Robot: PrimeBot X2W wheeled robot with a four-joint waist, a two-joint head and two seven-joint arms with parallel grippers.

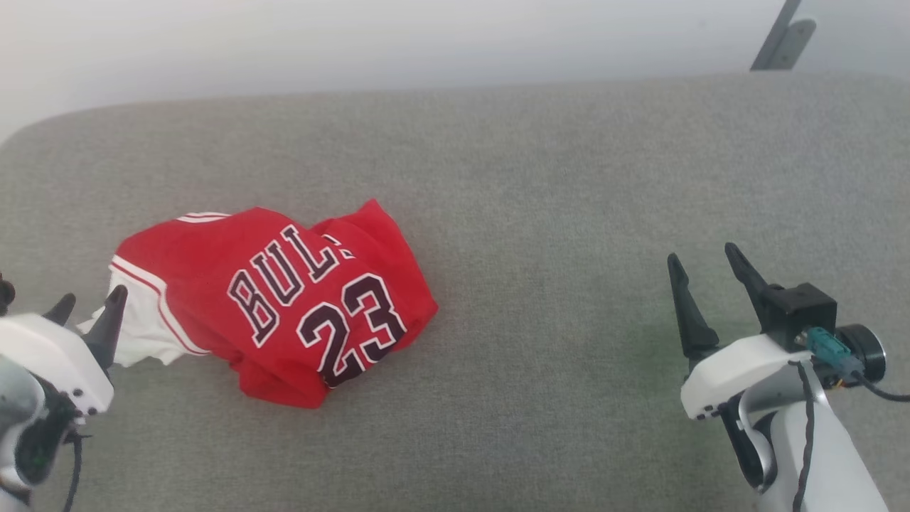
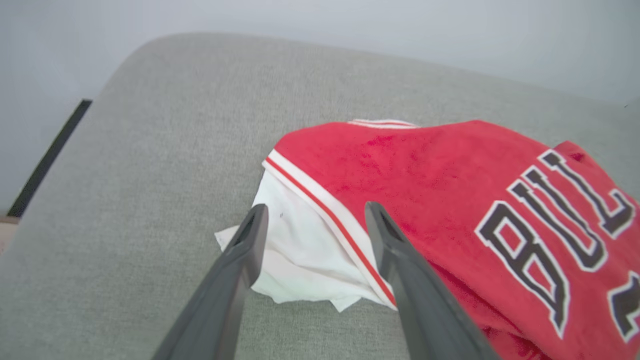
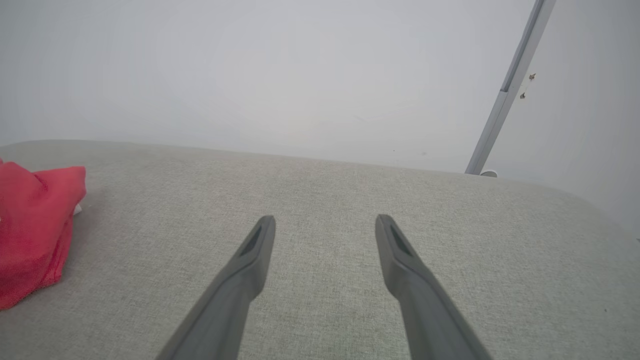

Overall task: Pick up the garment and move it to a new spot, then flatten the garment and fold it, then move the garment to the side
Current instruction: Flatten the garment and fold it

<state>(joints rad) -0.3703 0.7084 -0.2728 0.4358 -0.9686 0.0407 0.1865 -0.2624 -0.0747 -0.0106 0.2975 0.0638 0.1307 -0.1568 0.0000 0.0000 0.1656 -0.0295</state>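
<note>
Item: red jersey shirt [image 1: 284, 299], white short sleeves, black white-outlined lettering and "23". Lies bunched, lettering up, on left half of grey fabric-covered desk [image 1: 540, 213].
Tooling: left pincer [image 2: 316, 210] spread wide at white sleeve, nothing clamped. Also right pincer [image 1: 702, 259] fully spread, empty, well apart from shirt.
Assessment: relocation unconfirmable. Flattening, folding and side placement outstanding.

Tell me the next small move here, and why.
Probably swing the right end effector across to the red edge of the jersey. The jersey lies bunched, its lettering creased, not flat. The left end effector stands open astride the white sleeve, while the right one hangs open over the cushion, well apart from the cloth. Spreading it likely needs both.
</note>
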